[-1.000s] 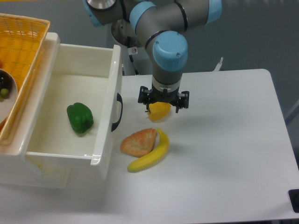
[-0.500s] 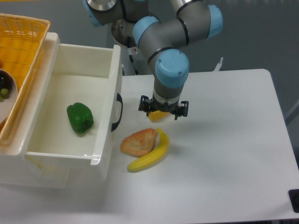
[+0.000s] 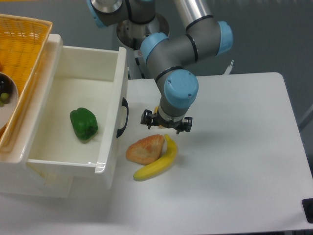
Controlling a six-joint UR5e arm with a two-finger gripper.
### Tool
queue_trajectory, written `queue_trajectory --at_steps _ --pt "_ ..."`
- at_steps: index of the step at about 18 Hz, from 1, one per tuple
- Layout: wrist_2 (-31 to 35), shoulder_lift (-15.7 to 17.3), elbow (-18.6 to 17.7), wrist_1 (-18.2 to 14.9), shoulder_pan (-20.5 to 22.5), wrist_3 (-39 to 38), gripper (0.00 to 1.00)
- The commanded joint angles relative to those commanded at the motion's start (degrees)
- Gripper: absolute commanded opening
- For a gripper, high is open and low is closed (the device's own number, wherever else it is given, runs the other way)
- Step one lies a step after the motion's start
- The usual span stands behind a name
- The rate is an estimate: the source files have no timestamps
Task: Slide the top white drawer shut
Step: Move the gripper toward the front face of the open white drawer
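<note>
The white table (image 3: 234, 186) carries everything, and the top white drawer (image 3: 63, 161) stands at its left side, pulled well out, so the closing is not yet done and, as far as the view shows, not yet begun. Its front panel with the dark curved handle (image 3: 124, 117) faces right, toward the arm, and the box runs longer across that front than along its slide; its open top faces up. To close, it must travel left, back under the orange woven basket (image 3: 22, 54) that sits above its rear.

The UR5e arm (image 3: 186, 44) reaches down from the top of the view, wrist pointing at the table just right of the handle but apart from it.

Inside the drawer lies a green bell pepper (image 3: 83, 123), near the middle of the floor. On the table, near the drawer front, lie a banana (image 3: 159, 166) and a piece of bread (image 3: 145, 149), touching each other.

The gripper (image 3: 166, 126) hangs directly above the bread and banana, its fingers pointing down. They are wide apart.
</note>
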Motion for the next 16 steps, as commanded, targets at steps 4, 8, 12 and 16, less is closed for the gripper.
queue_trajectory --at_steps 4,8,12,16 --pt "0.00 0.00 -0.09 0.09 -0.70 0.00 1.00" --pt "0.00 0.09 -0.18 0.09 -1.23 0.00 1.00" --pt "0.00 0.09 -0.62 0.18 -1.32 0.00 1.00" --pt "0.00 0.09 -0.62 0.09 -1.76 -0.09 1.00"
